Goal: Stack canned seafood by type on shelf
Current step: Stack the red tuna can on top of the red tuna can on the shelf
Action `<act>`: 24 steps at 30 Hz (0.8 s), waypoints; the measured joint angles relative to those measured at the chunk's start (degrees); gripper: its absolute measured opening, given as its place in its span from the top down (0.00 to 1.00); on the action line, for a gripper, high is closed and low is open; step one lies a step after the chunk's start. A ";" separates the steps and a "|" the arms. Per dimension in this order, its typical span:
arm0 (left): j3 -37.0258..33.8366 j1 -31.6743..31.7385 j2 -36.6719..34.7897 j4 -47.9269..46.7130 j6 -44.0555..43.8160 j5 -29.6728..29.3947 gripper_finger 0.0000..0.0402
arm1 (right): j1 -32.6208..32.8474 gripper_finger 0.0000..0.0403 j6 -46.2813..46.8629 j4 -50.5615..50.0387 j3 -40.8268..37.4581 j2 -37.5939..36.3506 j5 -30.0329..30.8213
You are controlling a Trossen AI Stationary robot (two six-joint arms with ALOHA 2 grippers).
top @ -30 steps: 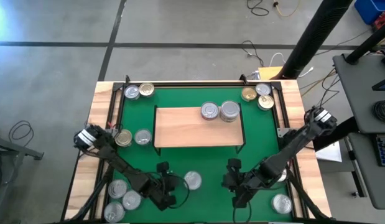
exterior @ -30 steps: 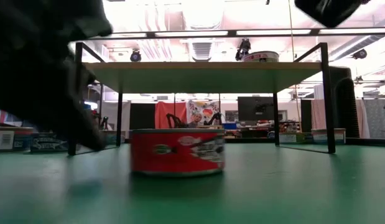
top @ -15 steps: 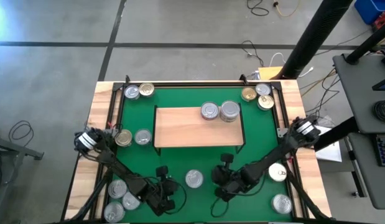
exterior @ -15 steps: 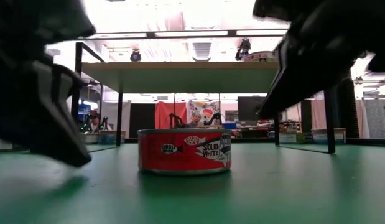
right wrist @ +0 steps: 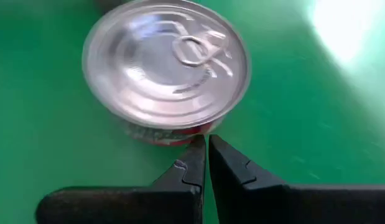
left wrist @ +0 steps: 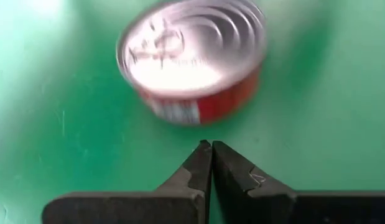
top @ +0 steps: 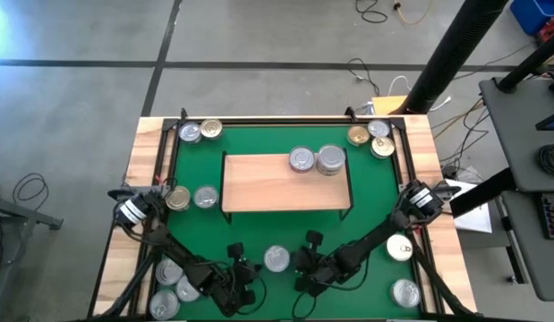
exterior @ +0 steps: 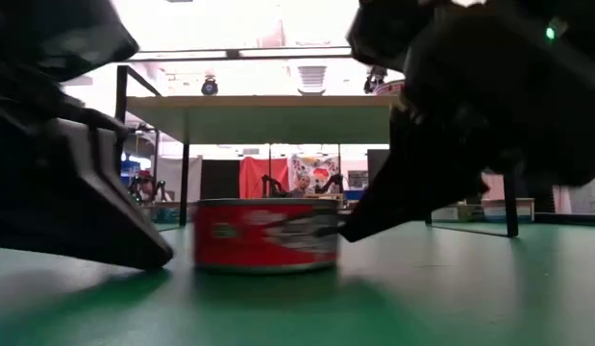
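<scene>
Both grippers sit low at the bottom centre of the high view, flanking one red-labelled tin (top: 277,259) on the green mat (top: 375,215). Left gripper (top: 243,269) has its fingers pressed together, tips pointing at the tin's side from just beside it, holding nothing. Right gripper (top: 303,265) is likewise closed and empty; in its wrist view the fingertips (right wrist: 204,149) come up against the tin's lower wall, though contact cannot be confirmed.

That tin stands upright in the lower middle of the high view, in front of the shelf (top: 259,183), which already carries two silver tins (top: 315,160) towards its upper right. Other tins sit in clusters at the upper left, upper right, lower left and lower right of the mat.

As for handling, I judge the tin rigid and fairly dense for its size, with a smooth metal rim and a glossy paper label, so it should slide readily on the mat if nudged. It is low and wide; the sound grip is probably across the full diameter, fingers spread wide, pads on the straight side wall below the rim. The pull ring (right wrist: 195,46) looks a poor place to hold.
</scene>
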 joint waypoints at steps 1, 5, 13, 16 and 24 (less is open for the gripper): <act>-0.06 0.40 0.07 0.93 1.62 -0.35 1.00 | 0.09 0.97 -0.67 -0.05 0.51 0.01 -0.57; -0.19 1.96 0.11 3.07 6.53 -0.44 1.00 | 0.37 0.97 -3.49 -1.52 2.21 -0.64 -6.27; -0.19 2.43 0.13 1.05 10.45 -2.18 1.00 | 1.80 0.97 -0.99 -14.85 4.51 -4.99 -10.17; -0.19 0.85 0.02 -0.95 8.34 -1.99 1.00 | 1.99 0.97 1.36 -18.57 4.43 -5.17 -10.13; -0.19 -2.55 -1.81 -6.91 0.16 -0.99 0.89 | 1.80 0.97 0.13 -19.77 4.25 -3.38 -11.64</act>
